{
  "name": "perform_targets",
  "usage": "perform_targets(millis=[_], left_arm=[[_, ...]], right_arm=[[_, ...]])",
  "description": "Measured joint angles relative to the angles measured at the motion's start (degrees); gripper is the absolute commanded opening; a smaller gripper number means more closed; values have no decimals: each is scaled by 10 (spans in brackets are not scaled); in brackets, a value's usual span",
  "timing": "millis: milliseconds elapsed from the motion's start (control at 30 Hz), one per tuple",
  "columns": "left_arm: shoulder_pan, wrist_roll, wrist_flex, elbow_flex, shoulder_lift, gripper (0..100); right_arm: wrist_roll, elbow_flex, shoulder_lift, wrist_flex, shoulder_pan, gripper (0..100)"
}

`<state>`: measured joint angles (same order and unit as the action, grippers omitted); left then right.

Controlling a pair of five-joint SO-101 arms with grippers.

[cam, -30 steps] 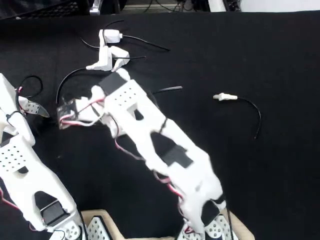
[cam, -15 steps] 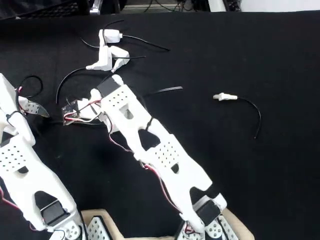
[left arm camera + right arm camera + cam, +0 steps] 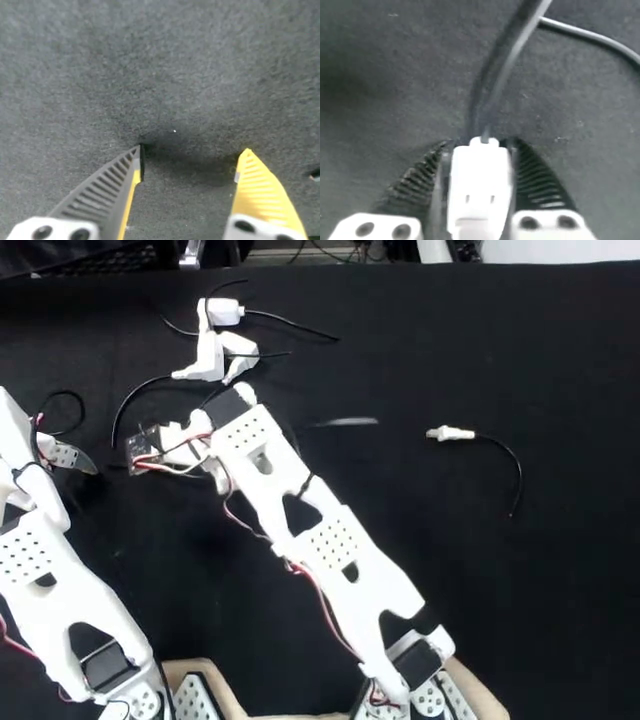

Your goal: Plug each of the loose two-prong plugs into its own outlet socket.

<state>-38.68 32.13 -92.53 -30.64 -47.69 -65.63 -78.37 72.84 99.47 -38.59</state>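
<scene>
The right gripper [image 3: 480,150] pinches a white plug [image 3: 480,190] between its ribbed fingers, and the plug's dark cord [image 3: 505,65] runs away over the black counter [image 3: 380,60]. The left gripper [image 3: 190,155] is spread wide just above the counter. A second loose plug [image 3: 450,434] lies with its curved black cord well apart on the right of the high view, and white socket pieces [image 3: 207,360] with cords sit near the far edge.

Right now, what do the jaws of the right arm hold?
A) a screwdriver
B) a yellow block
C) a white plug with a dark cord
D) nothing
C: the right wrist view shows the right jaws shut on a white plug, its dark cord leading away.
</scene>
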Motion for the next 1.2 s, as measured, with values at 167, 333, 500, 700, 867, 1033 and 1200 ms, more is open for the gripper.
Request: perform_targets(millis=[167,333,500,700,867,1033,1200], left_arm=[[0,0,0,0,0,300],[0,0,0,0,0,300],[0,0,0,0,0,300],[0,0,0,0,0,300],[0,0,0,0,0,300],[0,0,0,0,0,300],[0,0,0,0,0,300]], right_arm=[[0,-31,6,0,1,18],[0,-103,7,-10,2,18],[0,-146,7,-65,24,18],[38,-147,7,-212,70,18],[44,-147,28,-338,92,18],[44,-147,93,-486,91,18],[47,-147,172,-689,90,47]])
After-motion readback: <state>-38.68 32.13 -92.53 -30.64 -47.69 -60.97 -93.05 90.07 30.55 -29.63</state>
